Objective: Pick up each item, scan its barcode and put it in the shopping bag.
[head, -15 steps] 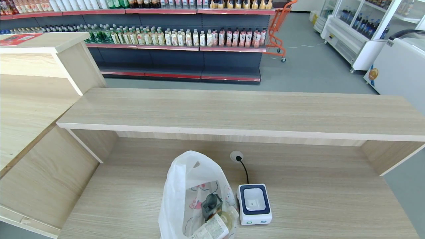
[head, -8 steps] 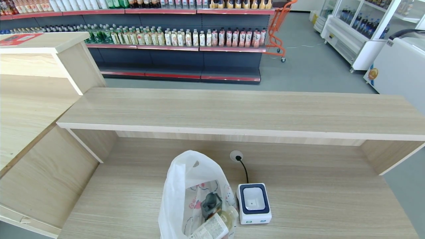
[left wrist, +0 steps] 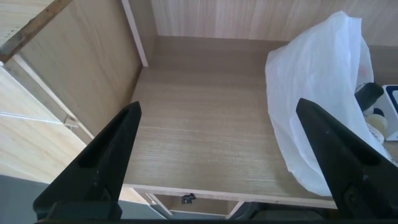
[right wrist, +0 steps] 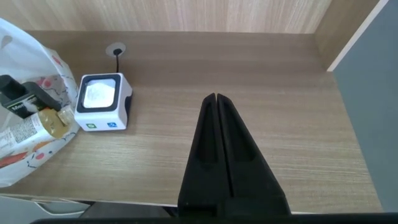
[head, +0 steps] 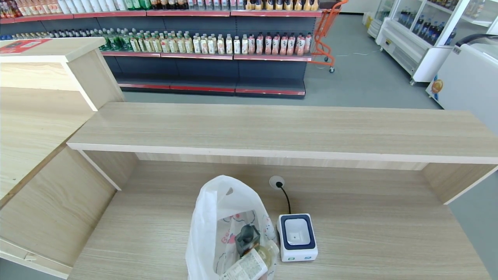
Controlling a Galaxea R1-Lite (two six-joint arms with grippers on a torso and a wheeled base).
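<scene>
A white shopping bag stands open on the lower wooden desk, left of the scanner. Inside it lie a dark-capped bottle and a pale bottle with a printed label. The white and blue barcode scanner sits right beside the bag. My left gripper is open with nothing between its fingers, above the desk to the left of the bag. My right gripper is shut and holds nothing, above bare desk to the right of the scanner and the bag.
A black cable runs from the scanner to a grommet in the desk. A raised counter top spans the back, with side panels at both ends. Shelves of bottles and freezers stand across the aisle.
The head view has shifted slightly, so the bag and scanner sit a little higher in the picture. Nothing on the desk has moved.
</scene>
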